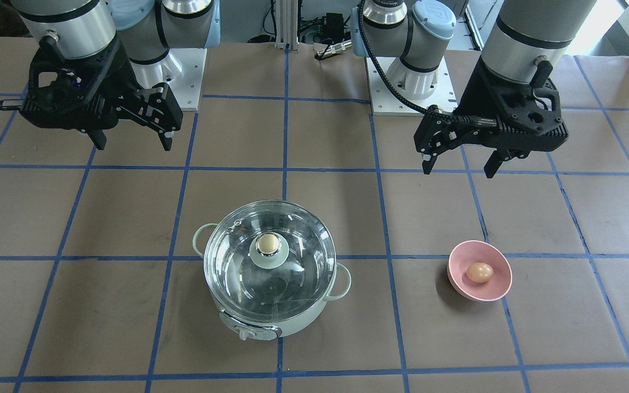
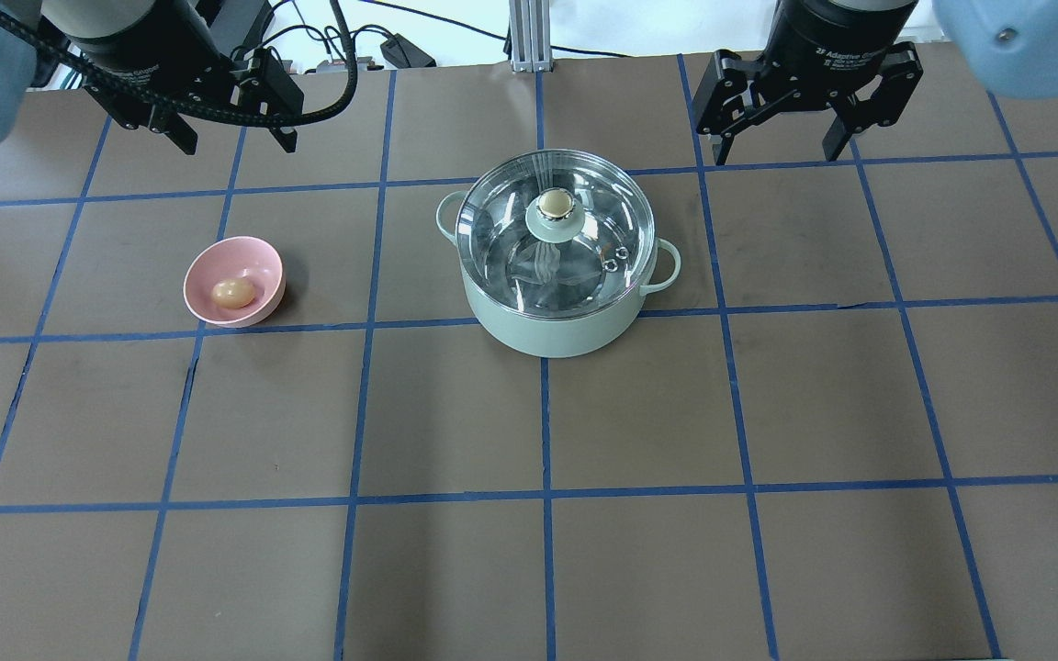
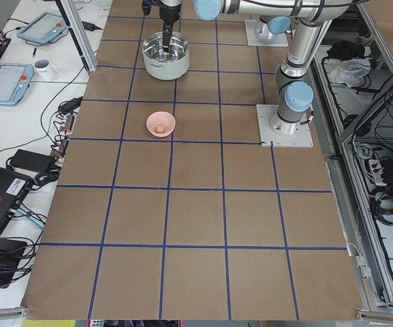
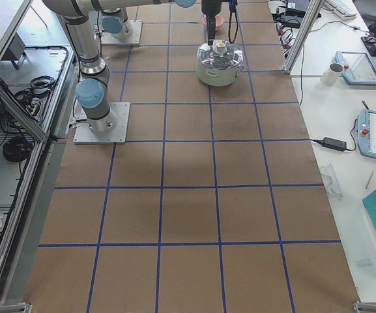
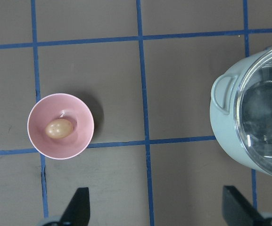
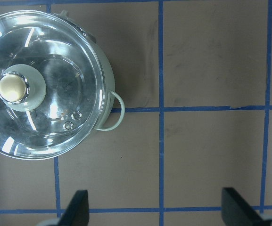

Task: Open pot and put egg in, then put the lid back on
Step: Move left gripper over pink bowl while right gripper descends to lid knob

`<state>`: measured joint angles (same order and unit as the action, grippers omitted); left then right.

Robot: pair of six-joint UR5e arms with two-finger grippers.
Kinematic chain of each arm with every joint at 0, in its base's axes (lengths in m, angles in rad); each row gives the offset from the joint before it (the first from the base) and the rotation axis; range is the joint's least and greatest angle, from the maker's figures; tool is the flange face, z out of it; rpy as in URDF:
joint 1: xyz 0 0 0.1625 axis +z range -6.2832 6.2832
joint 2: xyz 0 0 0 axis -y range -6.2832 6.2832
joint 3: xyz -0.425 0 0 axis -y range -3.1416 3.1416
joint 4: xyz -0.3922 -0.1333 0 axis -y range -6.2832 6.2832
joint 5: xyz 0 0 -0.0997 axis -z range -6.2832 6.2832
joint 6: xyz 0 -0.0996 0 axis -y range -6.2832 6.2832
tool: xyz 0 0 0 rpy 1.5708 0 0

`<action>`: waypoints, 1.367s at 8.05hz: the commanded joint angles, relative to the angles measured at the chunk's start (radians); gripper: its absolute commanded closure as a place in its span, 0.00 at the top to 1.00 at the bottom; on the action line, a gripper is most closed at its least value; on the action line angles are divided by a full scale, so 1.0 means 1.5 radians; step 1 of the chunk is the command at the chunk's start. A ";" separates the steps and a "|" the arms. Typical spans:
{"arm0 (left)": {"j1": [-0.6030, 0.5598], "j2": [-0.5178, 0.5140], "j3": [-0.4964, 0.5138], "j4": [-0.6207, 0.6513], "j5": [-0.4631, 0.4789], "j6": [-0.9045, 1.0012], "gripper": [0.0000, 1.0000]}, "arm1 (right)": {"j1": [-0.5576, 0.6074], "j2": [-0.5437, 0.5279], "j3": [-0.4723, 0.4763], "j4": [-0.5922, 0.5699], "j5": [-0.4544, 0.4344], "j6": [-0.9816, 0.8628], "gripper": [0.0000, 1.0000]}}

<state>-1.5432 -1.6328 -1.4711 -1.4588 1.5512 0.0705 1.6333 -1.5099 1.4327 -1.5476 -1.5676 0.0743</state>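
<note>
The mint-green pot [image 2: 547, 326] stands mid-table with the clear glass lid [image 2: 501, 225] closed on it, golden knob [image 2: 554, 204] up. The tan egg [image 2: 232, 293] lies in a pink bowl [image 2: 258, 262] to the pot's left. My left gripper [image 2: 240, 145] is open and empty, hovering high behind the bowl; its wrist view shows the egg [image 5: 59, 128] and the pot's edge [image 5: 223, 127]. My right gripper [image 2: 776, 156] is open and empty, high behind and right of the pot; its wrist view shows the lid [image 6: 74, 56]. In the front-facing view the pot [image 1: 292, 322] and egg [image 1: 479, 272] also show.
The brown table with blue tape grid [image 2: 547, 413] carries only the pot and the bowl. The arm bases [image 1: 407, 82] stand at the robot's side of the table. Side benches hold tablets and cables [image 3: 5, 82].
</note>
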 commanded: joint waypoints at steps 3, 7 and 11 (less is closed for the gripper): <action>0.012 -0.001 0.000 0.002 0.008 0.004 1.00 | -0.001 0.000 0.000 -0.001 0.002 0.000 1.00; 0.089 -0.018 -0.009 0.004 0.009 -0.227 1.00 | 0.001 0.053 -0.047 -0.028 0.002 0.054 1.00; 0.152 -0.073 -0.039 0.075 0.043 -0.398 1.00 | 0.085 0.148 -0.086 -0.105 -0.002 0.186 1.00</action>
<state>-1.3449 -1.7018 -1.4932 -1.4104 1.5915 -0.4415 1.6893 -1.3502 1.3137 -1.6346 -1.5662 0.2425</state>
